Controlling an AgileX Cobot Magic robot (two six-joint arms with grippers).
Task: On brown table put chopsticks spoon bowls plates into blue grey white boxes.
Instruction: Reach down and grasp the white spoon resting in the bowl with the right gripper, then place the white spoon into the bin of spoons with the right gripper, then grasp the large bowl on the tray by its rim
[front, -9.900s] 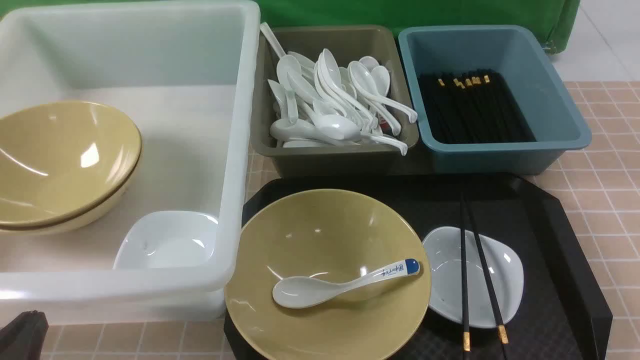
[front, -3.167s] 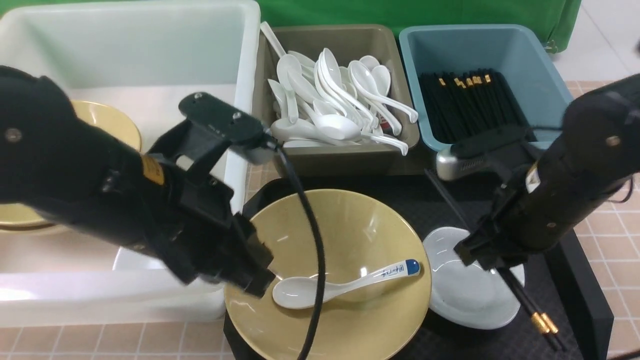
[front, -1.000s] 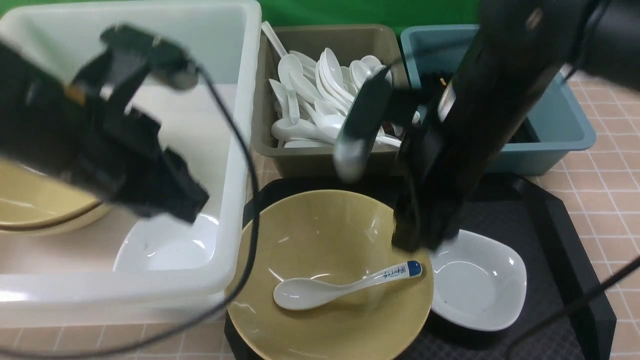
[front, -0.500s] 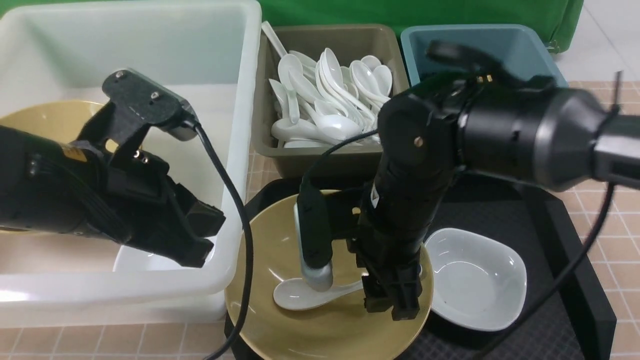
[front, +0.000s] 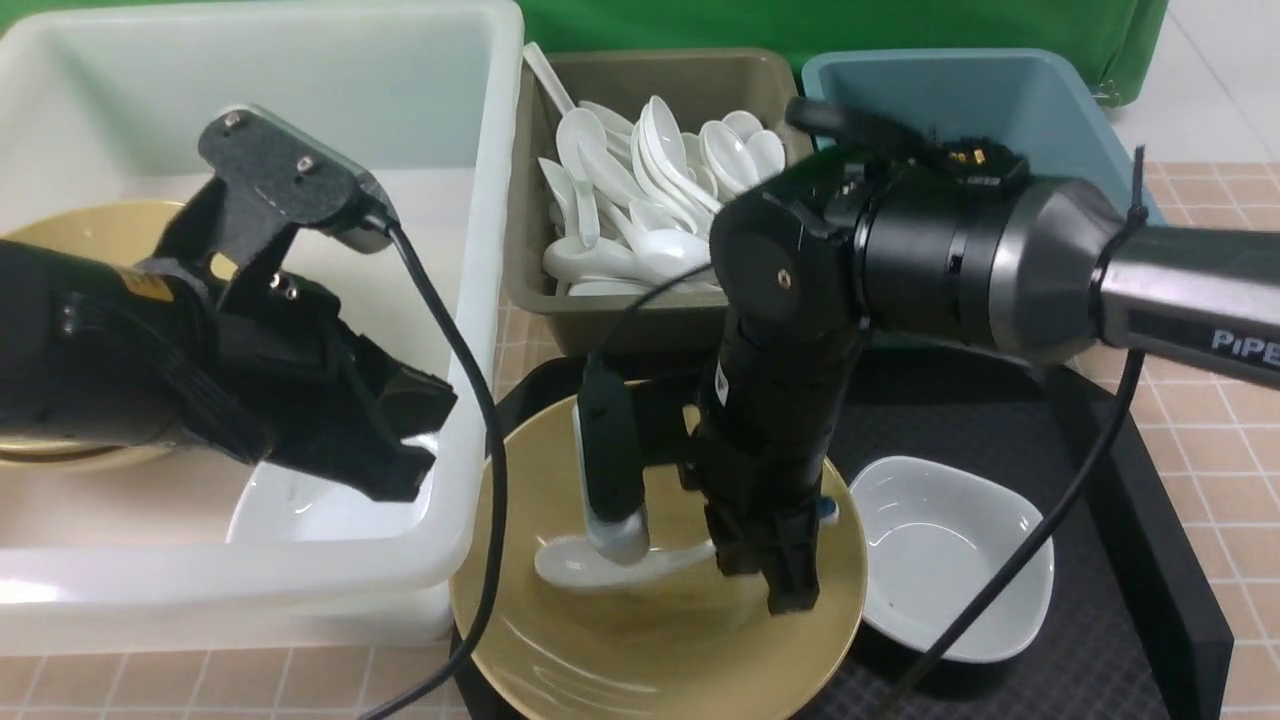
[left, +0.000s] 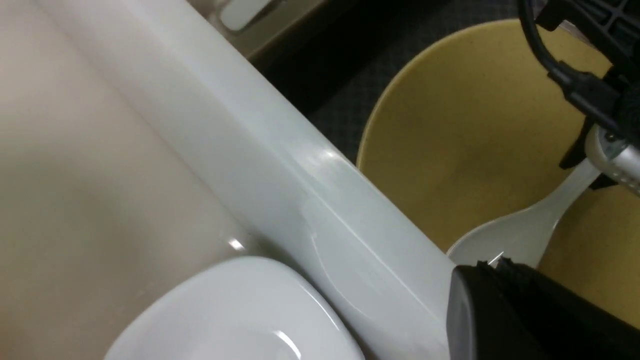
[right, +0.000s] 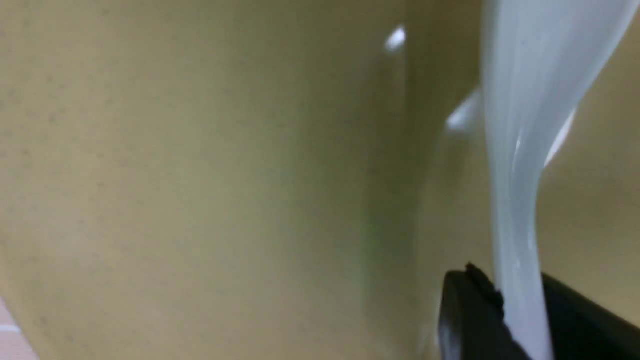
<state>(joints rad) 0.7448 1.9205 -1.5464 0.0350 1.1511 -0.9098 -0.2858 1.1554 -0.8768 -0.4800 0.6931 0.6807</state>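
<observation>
A white spoon (front: 570, 562) lies in the big yellow bowl (front: 650, 650) on the black tray (front: 1100, 480). My right gripper (front: 775, 575) reaches down into the bowl and is shut on the spoon's handle. The right wrist view shows the handle (right: 520, 100) running between both jaws of the gripper (right: 515, 280). My left gripper (front: 400, 470) hangs shut and empty over the white box's near right corner (front: 470, 300). Its tip (left: 492, 262) sits well clear of the spoon's scoop (left: 520, 235). A small white plate (front: 940, 550) rests on the tray. The chopsticks are hidden behind my right arm.
The white box holds stacked yellow bowls (front: 60, 225) and a small white dish (front: 320, 510). The grey box (front: 640, 320) is piled with several white spoons. The blue box (front: 1000, 90) stands at the back right, partly behind my right arm. A cable crosses the bowl's left edge.
My right gripper has closed on the spoon's handle and the spoon has shifted slightly to the left in the bowl. The left arm has risen.
</observation>
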